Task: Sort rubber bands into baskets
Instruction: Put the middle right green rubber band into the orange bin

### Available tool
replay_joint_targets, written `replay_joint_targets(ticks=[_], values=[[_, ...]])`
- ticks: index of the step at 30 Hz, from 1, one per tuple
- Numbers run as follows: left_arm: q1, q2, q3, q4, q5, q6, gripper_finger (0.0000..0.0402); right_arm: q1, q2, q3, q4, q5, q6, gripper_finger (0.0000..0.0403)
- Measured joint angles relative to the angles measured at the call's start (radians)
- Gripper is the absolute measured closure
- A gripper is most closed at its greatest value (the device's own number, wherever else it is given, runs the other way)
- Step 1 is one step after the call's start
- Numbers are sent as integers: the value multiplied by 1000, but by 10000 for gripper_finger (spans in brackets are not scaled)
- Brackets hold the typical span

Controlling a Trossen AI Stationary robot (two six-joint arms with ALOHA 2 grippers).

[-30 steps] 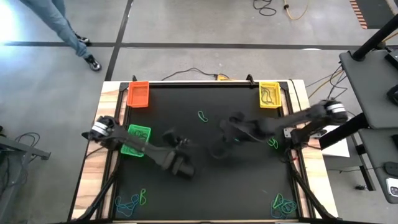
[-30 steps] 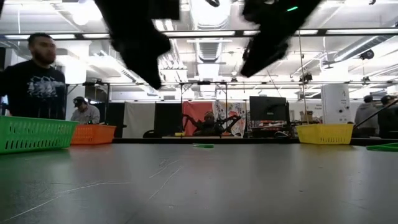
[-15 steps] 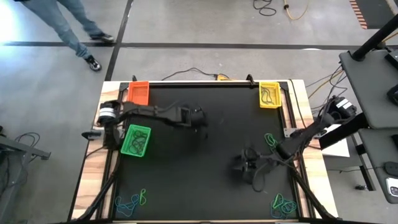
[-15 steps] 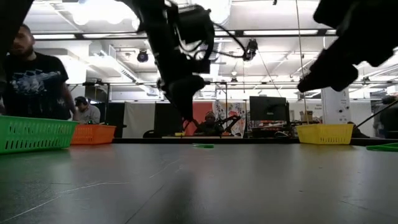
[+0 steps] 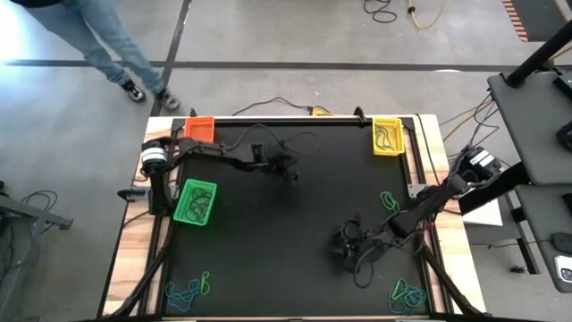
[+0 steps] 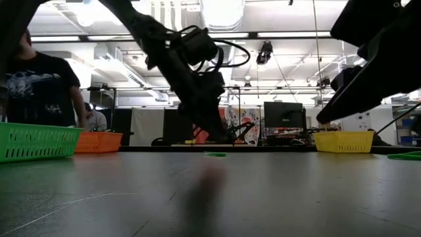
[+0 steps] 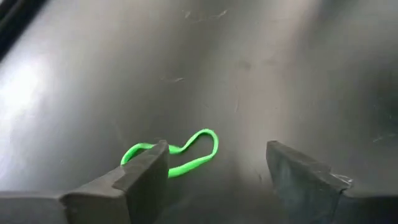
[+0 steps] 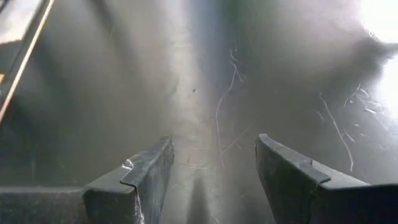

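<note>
A single green rubber band (image 7: 177, 155) lies flat on the black mat, far of the table's middle; it also shows in the low view (image 6: 214, 154). My left gripper (image 7: 217, 180) hangs open just above it, slanting down, the band lying between its fingers and nearer one of them. The band is hidden in the high view (image 5: 288, 168). My right gripper (image 5: 346, 248) is open over bare mat at the near right (image 8: 214, 180). Orange basket (image 5: 199, 131), yellow basket (image 5: 387, 136) and green basket (image 5: 195, 201) stand on the mat.
More rubber bands lie in heaps at the near left (image 5: 188, 289) and near right (image 5: 407, 293), and a green one at the right edge (image 5: 390, 200). A person (image 5: 116, 54) walks beyond the far left corner. Black cables trail off the far edge.
My left gripper has swung from the table's near middle toward the far edge and come down over the green band. My right gripper has gone from the middle toward the near right and sunk lower. The person has walked on past the far left corner.
</note>
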Motion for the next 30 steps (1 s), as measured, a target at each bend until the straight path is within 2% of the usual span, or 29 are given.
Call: replay_joint_targets(ticks=[8, 11, 20, 26, 30], values=[[1, 2, -190, 403, -10, 20, 142, -2, 95, 52, 1, 0, -11, 186], [-2, 2, -234, 507, -10, 20, 142, -2, 122, 70, 0, 3, -13, 186], [-2, 43, -268, 538, -28, 19, 142, -13, 173, 125, 1, 102, -36, 186], [-2, 156, -199, 554, -41, -2, 153, -28, 166, 132, -1, 105, -42, 186], [0, 196, -177, 540, -57, -26, 176, -29, 163, 131, -7, 103, -55, 186]])
